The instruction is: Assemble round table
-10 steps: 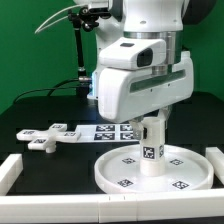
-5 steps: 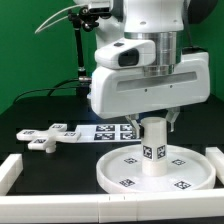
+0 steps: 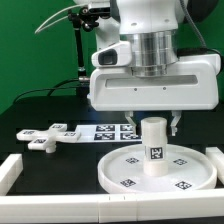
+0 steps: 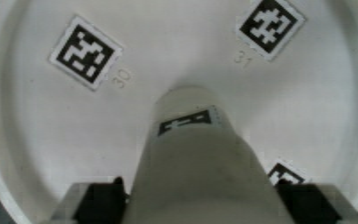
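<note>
The fingers are closed on the top of the short cylinder leg, which is held upright between them. The leg's foot is set at the middle of the large round disc, apparently touching it, though the contact is poorly seen. The disc lies flat on the black bench. The cross-shaped base lies well apart, toward the exterior view's left.

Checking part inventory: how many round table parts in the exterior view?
3. Round disc at front; cylinder leg upright on its centre, gripped by the gripper; cross-shaped base lying toward the exterior view's left. None seem hidden.
</note>
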### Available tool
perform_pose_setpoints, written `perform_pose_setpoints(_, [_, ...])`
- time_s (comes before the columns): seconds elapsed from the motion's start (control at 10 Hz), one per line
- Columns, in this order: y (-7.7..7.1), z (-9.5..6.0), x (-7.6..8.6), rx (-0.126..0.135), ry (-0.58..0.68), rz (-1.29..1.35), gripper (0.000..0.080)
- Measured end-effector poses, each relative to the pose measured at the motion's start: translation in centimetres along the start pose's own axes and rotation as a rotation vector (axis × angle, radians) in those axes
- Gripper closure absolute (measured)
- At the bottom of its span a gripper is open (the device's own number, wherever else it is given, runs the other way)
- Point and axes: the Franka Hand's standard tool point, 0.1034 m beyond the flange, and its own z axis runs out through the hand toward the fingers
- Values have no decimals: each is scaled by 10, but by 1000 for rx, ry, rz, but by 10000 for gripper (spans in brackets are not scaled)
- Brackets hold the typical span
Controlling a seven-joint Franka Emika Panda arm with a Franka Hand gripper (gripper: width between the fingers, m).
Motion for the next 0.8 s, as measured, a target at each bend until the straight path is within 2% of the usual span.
perform_pose_setpoints(0.6, [-2,0,-1,23,-12,389,390])
perform_pose_setpoints(0.7, [-2,0,-1,31,-16,456,390])
perform_pose_setpoints(0.8, [-1,0,0,58,-36,642,390])
